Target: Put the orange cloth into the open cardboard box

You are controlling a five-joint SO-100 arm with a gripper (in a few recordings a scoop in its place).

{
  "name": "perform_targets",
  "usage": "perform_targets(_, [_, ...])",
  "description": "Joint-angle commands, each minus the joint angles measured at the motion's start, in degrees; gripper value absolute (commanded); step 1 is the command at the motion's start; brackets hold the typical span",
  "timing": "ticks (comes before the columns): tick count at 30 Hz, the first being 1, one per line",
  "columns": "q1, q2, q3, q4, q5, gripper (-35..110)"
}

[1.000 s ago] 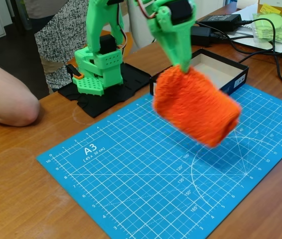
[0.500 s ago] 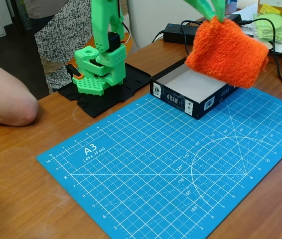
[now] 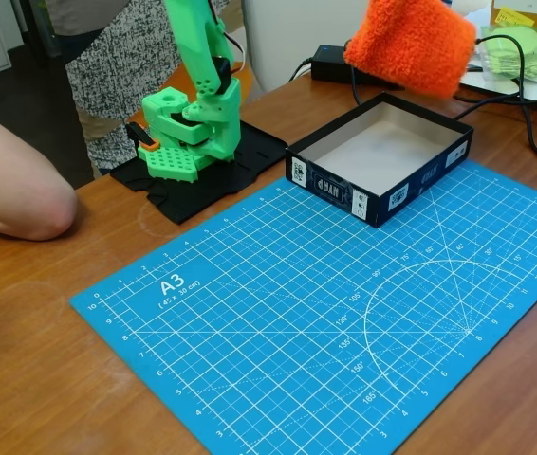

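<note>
orange cloth [image 3: 409,43] above box [image 3: 379,154] (cables [image 3: 525,104] behind)

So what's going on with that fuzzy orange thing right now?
Orange cloth in the air above open cardboard box. Box interior bare, path clear.

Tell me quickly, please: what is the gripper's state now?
Gripper: shut. The orange cloth hangs in the air above the open cardboard box.
</note>
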Motion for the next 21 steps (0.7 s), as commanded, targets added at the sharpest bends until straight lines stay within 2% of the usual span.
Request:
perform_targets(1, [-2.6,3.4,2.1,0.5,0.7,0])
perform_targets(10, [-2.0,6.3,9.3,-1.7,-0.4,0])
perform_targets(15, [-3.5,11.5,13.5,-4.3,-1.8,28])
perform_targets(21, [-2.9,15.1,14.0,-4.7,-3.1,39])
